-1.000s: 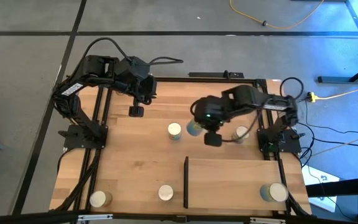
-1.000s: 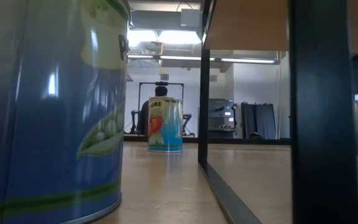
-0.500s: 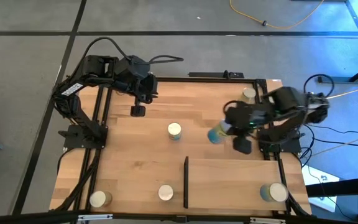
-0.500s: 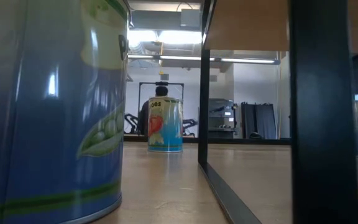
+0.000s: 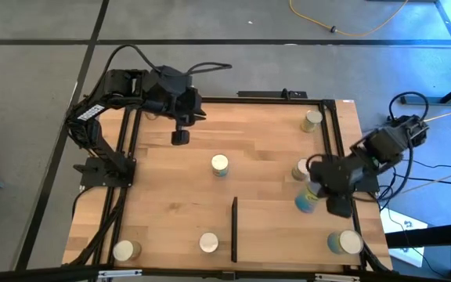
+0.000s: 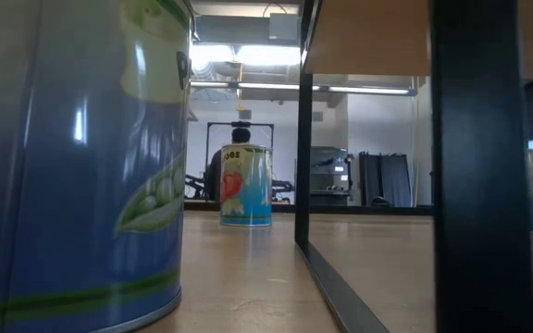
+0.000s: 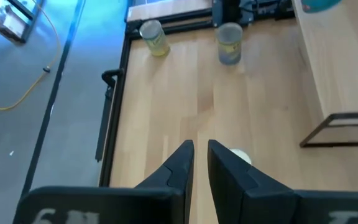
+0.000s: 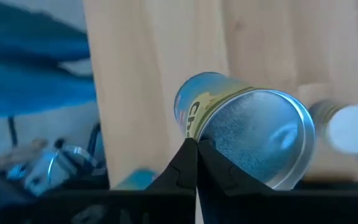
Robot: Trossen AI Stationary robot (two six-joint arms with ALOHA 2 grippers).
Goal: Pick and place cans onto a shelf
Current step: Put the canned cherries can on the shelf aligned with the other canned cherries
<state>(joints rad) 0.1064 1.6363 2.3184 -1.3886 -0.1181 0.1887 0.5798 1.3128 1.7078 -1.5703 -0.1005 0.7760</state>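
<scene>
Blue can [image 5: 306, 201] hangs tilted in right gripper [image 5: 325, 199].

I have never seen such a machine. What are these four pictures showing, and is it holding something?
This is a robot with two dark arms at a wooden table, each ending in a two-finger pincer. One picture looks straight down from above, one looks level across the tabletop, and two come from cameras on the arms' wrists. Several cans stand on the table, such as the white-topped can near the middle and the can with a pea label close to the low camera. The shelf is the light wooden panel with a black bar. The right pincer holds a blue-labelled can tilted, above the shelf's area. The left pincer waits near the far edge, shut and empty.
</scene>
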